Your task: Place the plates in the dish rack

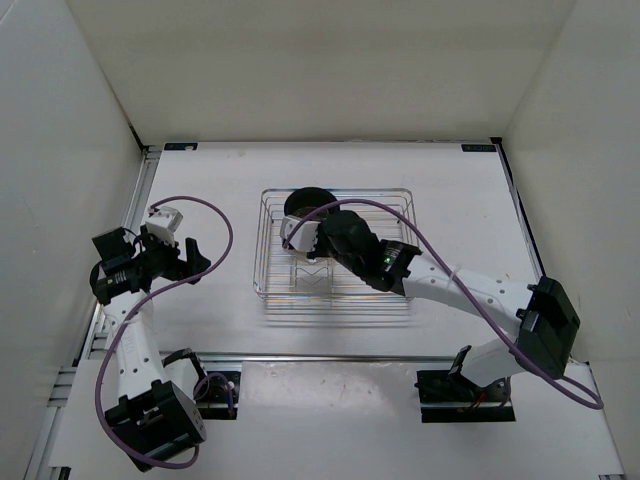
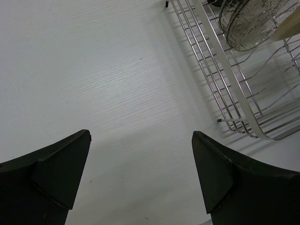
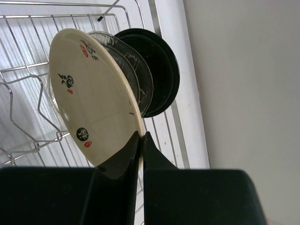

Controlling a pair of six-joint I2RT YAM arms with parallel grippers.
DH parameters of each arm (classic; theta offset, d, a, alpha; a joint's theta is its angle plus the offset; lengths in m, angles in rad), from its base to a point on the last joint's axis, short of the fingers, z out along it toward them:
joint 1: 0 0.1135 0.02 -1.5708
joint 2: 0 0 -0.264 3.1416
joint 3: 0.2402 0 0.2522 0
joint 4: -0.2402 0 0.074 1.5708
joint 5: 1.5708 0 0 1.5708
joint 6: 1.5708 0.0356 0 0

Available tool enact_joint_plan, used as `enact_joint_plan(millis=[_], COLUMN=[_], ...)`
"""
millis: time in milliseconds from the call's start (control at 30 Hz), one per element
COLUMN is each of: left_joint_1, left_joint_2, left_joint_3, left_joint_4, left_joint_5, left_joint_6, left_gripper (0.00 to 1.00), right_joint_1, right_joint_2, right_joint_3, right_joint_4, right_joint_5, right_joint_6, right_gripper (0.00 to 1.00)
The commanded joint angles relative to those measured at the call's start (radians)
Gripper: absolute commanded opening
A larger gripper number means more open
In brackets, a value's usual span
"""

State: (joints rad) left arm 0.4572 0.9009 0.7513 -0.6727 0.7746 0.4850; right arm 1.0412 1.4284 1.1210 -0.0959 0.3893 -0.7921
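The chrome wire dish rack (image 1: pixel 400 305) stands mid-table; it also shows in the left wrist view (image 2: pixel 234 89) and the right wrist view (image 3: pixel 23 70). In it stand on edge a glossy black plate (image 3: pixel 161 61) (image 1: pixel 303 199) and two clear plates (image 3: pixel 140 77) (image 2: pixel 248 23). My right gripper (image 3: pixel 141 136) is shut on the rim of the cream-tan plate (image 3: pixel 89 98), which has small black and red marks and stands tilted in the rack next to the clear plates. In the top view the right gripper (image 1: pixel 322 226) reaches over the rack. My left gripper (image 2: pixel 140 154) (image 1: pixel 192 262) is open and empty over bare table, left of the rack.
White walls close in the table on the left, back and right. A metal rail (image 1: pixel 320 357) runs along the near edge by the arm bases. A purple cable (image 1: pixel 215 215) loops off the left arm.
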Motion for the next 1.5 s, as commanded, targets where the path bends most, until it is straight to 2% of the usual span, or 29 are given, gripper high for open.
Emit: enact_joint_plan(millis=[0,800,1467], left_joint_1=[0.008,0.008,0.017], left_joint_2=[-0.003,-0.013,-0.033], left_joint_3=[0.036,0.036,0.017], left_joint_4=[-0.001,-0.001,-0.001], left_joint_5=[0.028,0.028,0.028], left_joint_6=[-0.002,-0.002,0.007], left_gripper=[1.00,1.00,1.00], right_joint_1=[0.005,0.014,-0.023], right_joint_2=[-0.040,0.006,0.092], right_joint_3=[0.005,-0.101,-0.102], right_joint_4=[0.064,0.102,0.215], right_joint_5=[-0.006,-0.138,-0.118], right_joint_6=[0.016,0.125,0.125], right_gripper=[0.00,0.00,0.00])
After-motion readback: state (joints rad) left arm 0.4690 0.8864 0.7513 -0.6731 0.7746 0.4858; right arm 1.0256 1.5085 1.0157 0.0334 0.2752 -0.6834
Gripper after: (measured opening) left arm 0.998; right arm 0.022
